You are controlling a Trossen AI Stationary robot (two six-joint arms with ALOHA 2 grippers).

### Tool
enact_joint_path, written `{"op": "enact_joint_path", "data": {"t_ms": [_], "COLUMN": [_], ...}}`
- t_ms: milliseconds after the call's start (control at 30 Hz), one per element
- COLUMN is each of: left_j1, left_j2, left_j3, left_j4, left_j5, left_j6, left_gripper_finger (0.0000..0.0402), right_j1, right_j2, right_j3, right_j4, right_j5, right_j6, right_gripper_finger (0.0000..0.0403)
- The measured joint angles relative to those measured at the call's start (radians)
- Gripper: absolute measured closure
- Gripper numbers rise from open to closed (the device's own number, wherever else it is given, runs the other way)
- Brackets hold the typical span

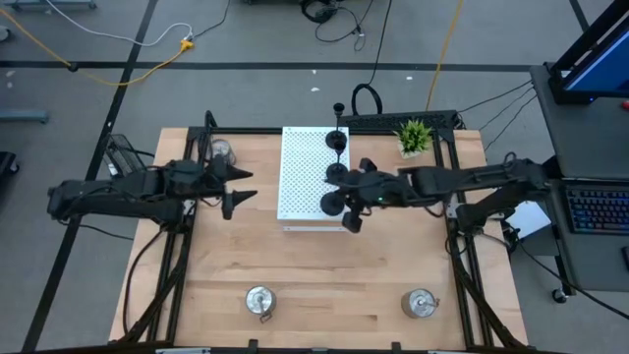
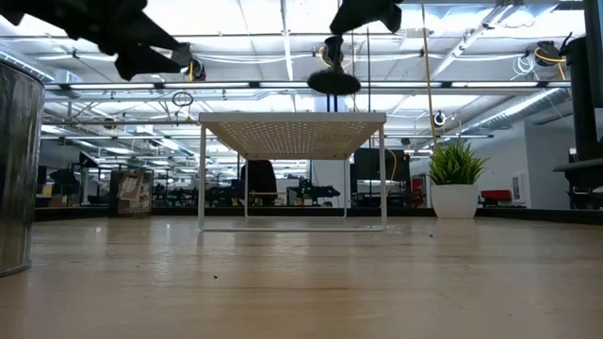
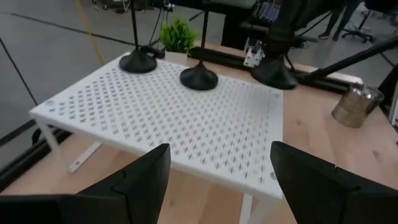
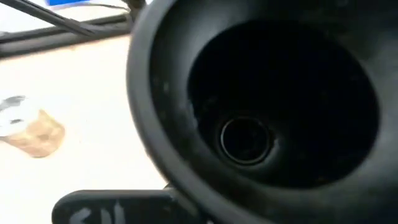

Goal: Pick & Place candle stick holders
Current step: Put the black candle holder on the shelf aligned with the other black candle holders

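Observation:
Two matte black holders stand on their round bases (image 1: 337, 141) (image 1: 334, 175) on the white perforated board (image 1: 300, 187); they also show in the left wrist view (image 3: 138, 62) (image 3: 199, 78). My right gripper (image 1: 350, 208) is shut on a third black holder (image 2: 332, 66) over the board's right edge. My left gripper (image 1: 241, 189) is open and empty, just left of the board; its fingers (image 3: 143, 177) point at the board. Three silver holders stand on the table: far left (image 1: 220, 150), near left (image 1: 259, 300), near right (image 1: 421, 303). My right gripper holds the third black holder by its upper part, coming about level from the table's right side. The holder's hollow cup (image 4: 261, 106) fills the right wrist view and hides the fingers. The holder hangs upright, its round base (image 2: 334, 83) clear above the board.
A small green potted plant (image 1: 415, 136) stands at the far right, behind the board. The board stands on thin legs (image 2: 202, 179) with open room beneath. Bare wooden table (image 1: 334, 275) lies between the board and the two near silver holders.

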Motion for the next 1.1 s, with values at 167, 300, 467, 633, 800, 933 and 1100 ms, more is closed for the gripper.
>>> {"op": "enact_joint_path", "data": {"t_ms": [167, 300, 467, 633, 800, 933, 1100], "left_j1": [0.000, 0.000, 0.000, 0.000, 0.000, 0.000, 0.000], "left_j2": [-0.081, -0.126, -0.156, -0.163, -0.162, -0.162, -0.162], "left_j3": [0.000, 0.000, 0.000, 0.000, 0.000, 0.000, 0.000], "left_j4": [-0.089, -0.117, -0.169, -0.172, -0.172, -0.173, -0.179], "left_j5": [0.000, 0.000, 0.000, 0.000, 0.000, 0.000, 0.001], "left_j6": [0.006, 0.032, 0.039, 0.064, 0.075, 0.078, 0.079], "left_gripper_finger": [0.0117, 0.0117, 0.0117, 0.0117, 0.0117, 0.0117, 0.0117], "right_j1": [-0.019, -0.035, -0.060, -0.067, -0.063, -0.064, -0.063], "right_j2": [0.033, 0.046, 0.044, 0.044, 0.044, 0.052, 0.078], "right_j3": [0.014, 0.014, 0.014, 0.014, 0.014, 0.014, 0.014], "right_j4": [-0.068, -0.074, -0.089, -0.127, -0.098, -0.090, -0.097], "right_j5": [0.006, 0.005, 0.003, -0.008, -0.028, -0.037, -0.048], "right_j6": [0.051, 0.067, 0.083, 0.126, 0.130, 0.138, 0.123], "right_gripper_finger": [0.0395, 0.0395, 0.0395, 0.0395, 0.0395, 0.0395, 0.0395]}}
